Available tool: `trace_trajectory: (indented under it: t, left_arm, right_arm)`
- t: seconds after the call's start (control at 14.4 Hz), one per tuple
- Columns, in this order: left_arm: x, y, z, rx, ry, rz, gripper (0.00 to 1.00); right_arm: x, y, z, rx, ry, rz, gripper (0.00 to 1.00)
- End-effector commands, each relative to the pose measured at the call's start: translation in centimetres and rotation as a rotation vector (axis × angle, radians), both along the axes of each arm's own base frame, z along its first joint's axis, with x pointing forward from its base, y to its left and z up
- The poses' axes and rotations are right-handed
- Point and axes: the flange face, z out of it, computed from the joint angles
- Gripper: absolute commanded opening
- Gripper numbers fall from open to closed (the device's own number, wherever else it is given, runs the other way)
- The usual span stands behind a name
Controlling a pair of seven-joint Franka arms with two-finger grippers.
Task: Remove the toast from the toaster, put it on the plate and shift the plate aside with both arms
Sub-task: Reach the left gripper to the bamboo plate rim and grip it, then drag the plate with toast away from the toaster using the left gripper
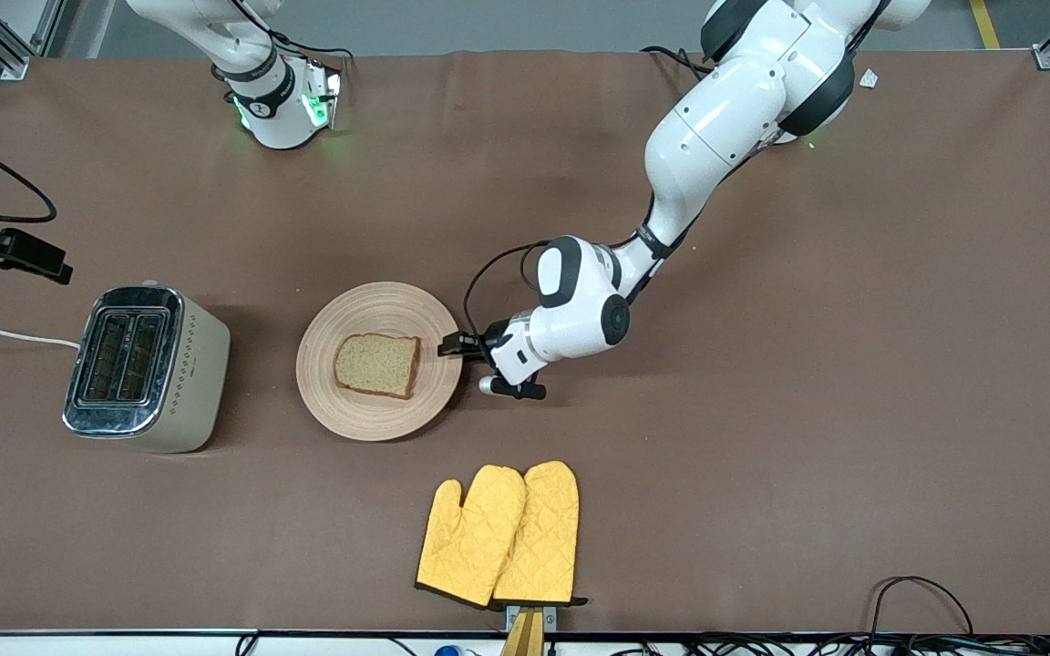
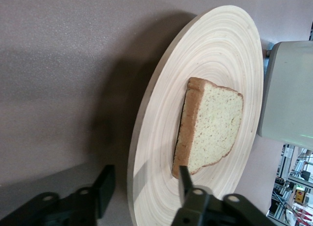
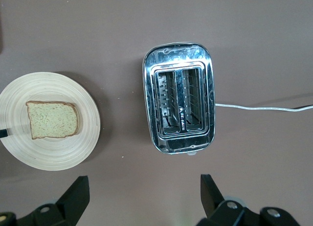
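Toast on the plate, left pincer at the plate's rim.
Front: the toast (image 1: 378, 364) lies on the plate (image 1: 334, 401) beside the toaster (image 1: 147, 369); the left gripper (image 1: 454, 346) straddles the rim at the left arm's end.
Left wrist: the fingers (image 2: 185, 179) stand apart, one over the plate, one outside the rim, not yet clamped.
Right wrist: the right gripper (image 3: 144, 194) hangs spread wide over the toaster.

Plate (image 1: 379, 401): pale wood, matt, concentric ring grain. Toast (image 1: 378, 364): porous crumb, darker crust. Toaster (image 1: 148, 368): mirror-glossy chrome top, satin beige sides. Oven mitts (image 1: 499, 535): yellow quilted cloth. Counter (image 1: 762, 456): brown matt cover, finely textured. Arm shells: glossy white plastic.
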Motion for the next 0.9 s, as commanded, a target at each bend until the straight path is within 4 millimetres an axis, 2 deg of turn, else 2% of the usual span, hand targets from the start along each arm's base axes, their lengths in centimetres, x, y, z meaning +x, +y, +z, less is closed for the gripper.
trace_trajectory:
  t: [0.0,0.28,0.42,0.55,0.62,0.76,0.83]
  left_arm:
    - [0.1,-0.4,0.2,-0.032,-0.004,0.019,0.00]
    - [0.2,-0.1,0.1,-0.032,-0.038,-0.006,0.00]
    - [2.2,1.5,2.2,-0.036,-0.066,0.011,0.00]
    - [5.7,5.4,6.3,-0.073,-0.048,-0.004,0.00]
    - [7.8,8.2,8.3,-0.097,-0.027,-0.012,0.00]
    - [11.0,13.7,10.6,-0.106,-0.006,-0.047,0.00]
    - [12.2,16.4,10.9,-0.102,0.007,-0.070,0.00]
  right_arm:
    - [-0.2,-1.2,0.4,0.027,0.000,-0.021,1.00]
    - [-0.1,-0.9,0.4,0.028,0.000,-0.015,1.00]
    - [-0.2,-0.9,0.4,0.028,0.001,-0.015,1.00]
    - [-0.2,-0.9,0.3,0.028,0.003,-0.017,1.00]
    - [-0.2,-0.9,0.3,0.028,0.003,-0.017,1.00]
    - [-0.2,-0.9,0.3,0.028,0.003,-0.017,1.00]
    - [-0.2,-0.9,0.3,0.028,0.003,-0.017,1.00]
